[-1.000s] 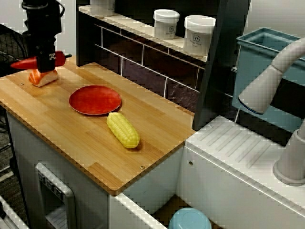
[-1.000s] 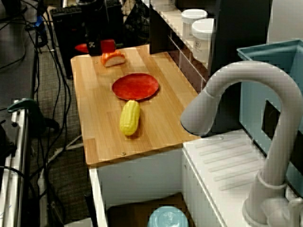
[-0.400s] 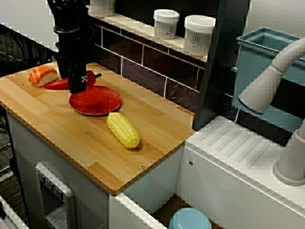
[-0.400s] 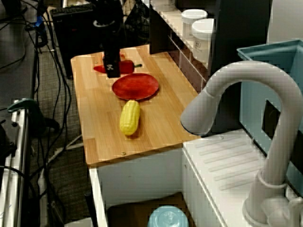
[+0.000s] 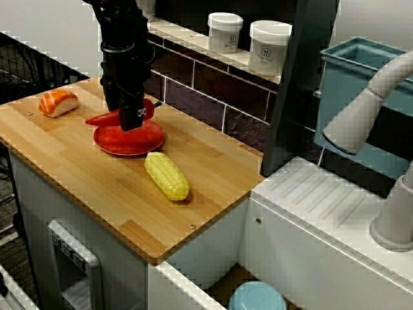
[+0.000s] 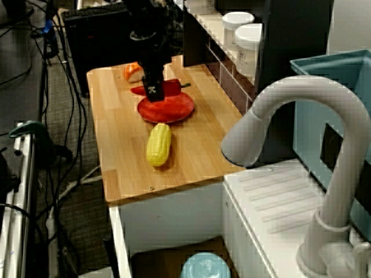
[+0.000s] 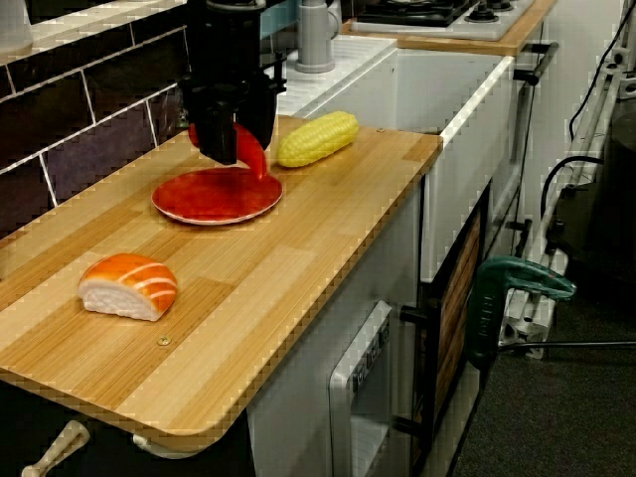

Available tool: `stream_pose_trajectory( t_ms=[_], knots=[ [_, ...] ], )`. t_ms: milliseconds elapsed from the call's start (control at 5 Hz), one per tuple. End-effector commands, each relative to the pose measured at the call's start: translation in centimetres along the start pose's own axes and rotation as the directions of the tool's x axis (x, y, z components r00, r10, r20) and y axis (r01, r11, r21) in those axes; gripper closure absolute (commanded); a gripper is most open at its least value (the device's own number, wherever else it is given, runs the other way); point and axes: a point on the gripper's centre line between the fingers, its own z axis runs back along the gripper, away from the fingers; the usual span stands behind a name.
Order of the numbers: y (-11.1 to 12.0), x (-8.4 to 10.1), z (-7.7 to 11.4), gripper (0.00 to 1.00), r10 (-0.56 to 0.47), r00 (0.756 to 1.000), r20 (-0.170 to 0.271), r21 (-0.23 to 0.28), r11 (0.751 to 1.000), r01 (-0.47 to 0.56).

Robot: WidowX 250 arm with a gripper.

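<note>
My gripper [image 5: 132, 117] is shut on a red chili pepper [image 5: 100, 119] and holds it just above the red plate [image 5: 145, 141] on the wooden counter. In the view over the faucet the gripper [image 6: 153, 90] hangs over the plate's [image 6: 177, 110] far edge, and the pepper [image 6: 173, 87] lies crosswise with its green stem pointing at the wall. From the counter's end, the pepper [image 7: 250, 155] dips toward the plate [image 7: 204, 202] below the gripper [image 7: 231, 139]. A yellow corn cob [image 5: 166, 175] lies beside the plate. A piece of salmon sushi [image 5: 58, 102] sits at the far left.
A dark tiled wall with a shelf holding two white jars [image 5: 225, 32] [image 5: 270, 46] runs behind the counter. A dark post [image 5: 297, 84] ends the counter on the right. Beyond it are a white sink top, a grey faucet [image 5: 364, 113] and a teal bin [image 5: 348, 77].
The gripper has carried the pepper rightward from over the sushi to above the plate. The sushi, partly hidden under the pepper at first, now shows alone.
</note>
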Motion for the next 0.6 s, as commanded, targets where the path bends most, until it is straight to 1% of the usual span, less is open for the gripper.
stream_pose_trajectory(
  t_ms=[0,200,400],
  knots=[
    [1.93,-1.42,0.57,1.0,0.006,1.0,0.017,0.039,0.999,-0.007],
    [2.1,-1.8,0.73,1.0,0.007,1.0,0.012,0.045,0.999,-0.008],
    [2.33,-1.99,1.16,0.0,0.007,1.0,0.004,0.041,0.999,-0.007]
  ],
)
